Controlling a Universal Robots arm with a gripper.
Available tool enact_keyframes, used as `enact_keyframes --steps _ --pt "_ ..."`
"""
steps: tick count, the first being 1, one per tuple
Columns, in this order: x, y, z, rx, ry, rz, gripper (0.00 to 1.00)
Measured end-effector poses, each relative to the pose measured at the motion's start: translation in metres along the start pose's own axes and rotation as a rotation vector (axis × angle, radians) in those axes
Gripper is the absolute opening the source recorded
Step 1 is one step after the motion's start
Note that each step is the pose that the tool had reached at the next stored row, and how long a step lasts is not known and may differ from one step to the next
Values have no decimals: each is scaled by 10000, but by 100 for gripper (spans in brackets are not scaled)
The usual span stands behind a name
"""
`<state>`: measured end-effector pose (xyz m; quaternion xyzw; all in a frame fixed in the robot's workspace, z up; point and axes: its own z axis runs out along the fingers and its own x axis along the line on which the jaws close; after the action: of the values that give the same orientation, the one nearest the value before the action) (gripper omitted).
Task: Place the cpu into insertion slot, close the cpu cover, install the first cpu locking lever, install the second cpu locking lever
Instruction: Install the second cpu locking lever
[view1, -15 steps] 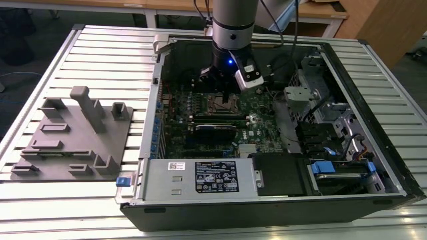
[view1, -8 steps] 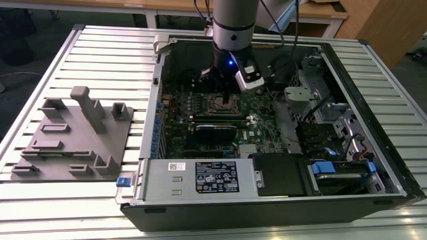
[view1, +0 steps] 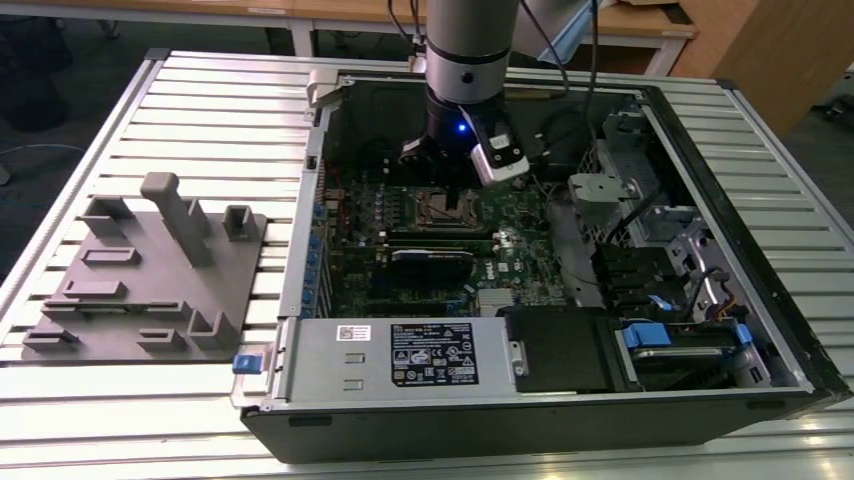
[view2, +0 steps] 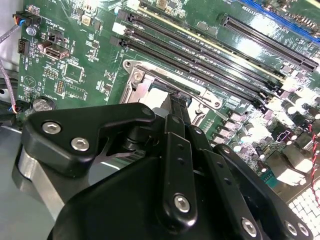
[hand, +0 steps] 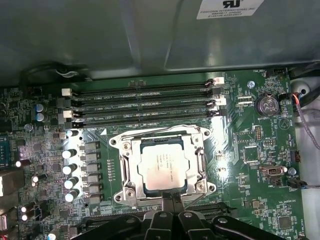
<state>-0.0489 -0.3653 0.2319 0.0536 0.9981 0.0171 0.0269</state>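
The claw (view2: 178, 102) has its fingers drawn together into one narrow tip. I can make out nothing held between them. In both wrist views that tip (hand: 170, 199) sits at the near edge of the cpu cover (hand: 131, 165). I cannot tell whether it is touching the metal or just above it.

The cpu (hand: 162, 164) lies flat in the insertion slot (view1: 447, 210), silvery top showing through the cover's window, and the cover looks to be down over it. So the task's thing lies straight ahead of the fingertips, with almost no gap.

In the exterior view, taking the green motherboard (view1: 527, 265) as a dial, the slot sits toward twelve o'clock. With the slot as the dial, the claw (view1: 430, 165) stands over it at about eleven o'clock. The slot is near square, with no long axis of its own. The long memory slots (hand: 145, 102) run along its far side, away from the claw.

The arm drops nearly upright into the open computer case (view1: 747, 230), wrist low over the board. A grey fixture block (view1: 147, 270) rests well apart, at nine o'clock of the case.
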Motion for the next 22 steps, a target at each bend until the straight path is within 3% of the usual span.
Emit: enact_keyframes --steps 3,13,22 --pt "0 -5 0 -1 1 -1 11" --pt "-6 -117 -4 -6 -1 1 11" --pt "93 -145 -6 -9 -34 -1 11"
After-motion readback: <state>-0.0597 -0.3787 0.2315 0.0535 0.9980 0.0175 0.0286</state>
